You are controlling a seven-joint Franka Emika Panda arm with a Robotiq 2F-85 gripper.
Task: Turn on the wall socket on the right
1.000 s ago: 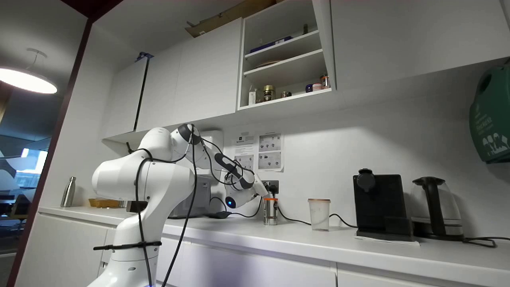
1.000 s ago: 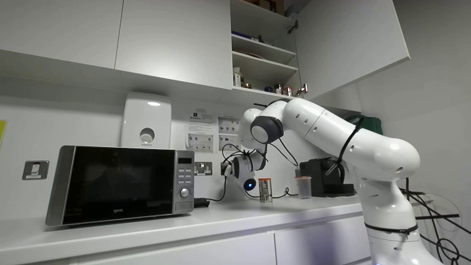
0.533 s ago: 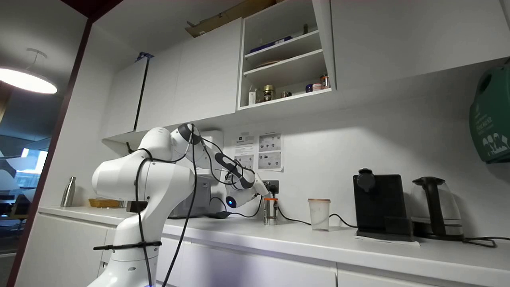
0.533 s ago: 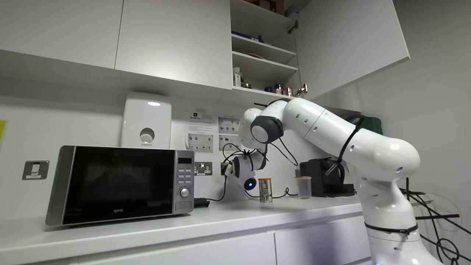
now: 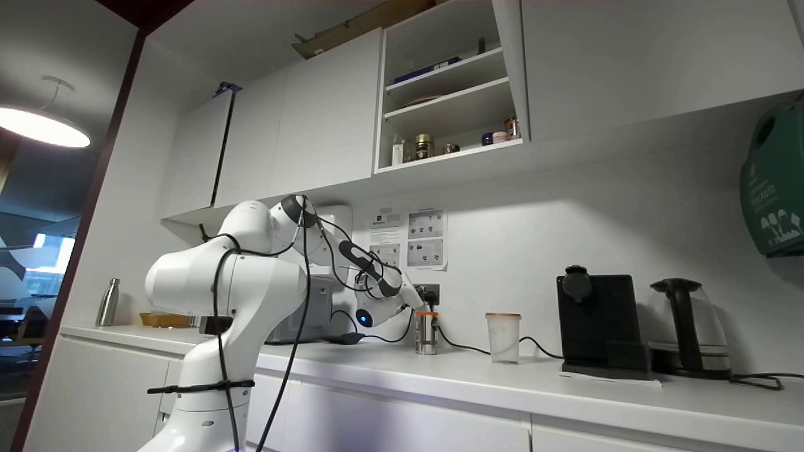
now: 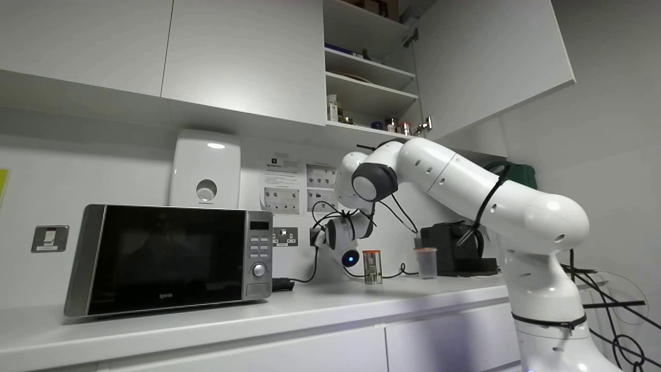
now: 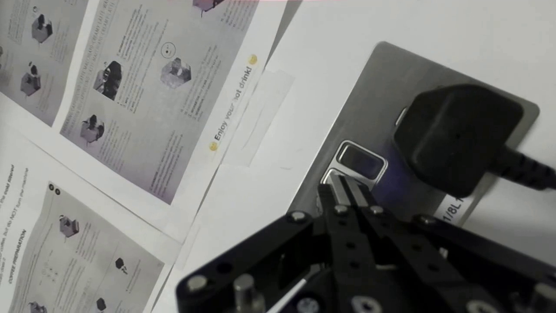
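The wall socket (image 7: 369, 113) is a grey metal plate, tilted in the wrist view, with a black plug (image 7: 456, 139) in it. It also shows in an exterior view (image 5: 431, 290). One rocker switch (image 7: 361, 161) lies uncovered beside the plug. A second rocker switch (image 7: 332, 174) lies next to it, mostly covered by my fingertips. My gripper (image 7: 346, 188) is shut and empty, with its tips at this second switch; I cannot tell whether they press it. In both exterior views the fingers are hard to make out. Another double socket (image 6: 285, 236) is on the wall near the microwave.
Below the socket, a metal canister with orange lid (image 5: 426, 333) and a plastic cup (image 5: 504, 338) stand on the counter (image 5: 465, 370). A coffee machine (image 5: 600, 323) and kettle (image 5: 688, 326) stand further along. The microwave (image 6: 173, 258) is nearby. Paper sheets (image 7: 165, 87) hang beside the socket.
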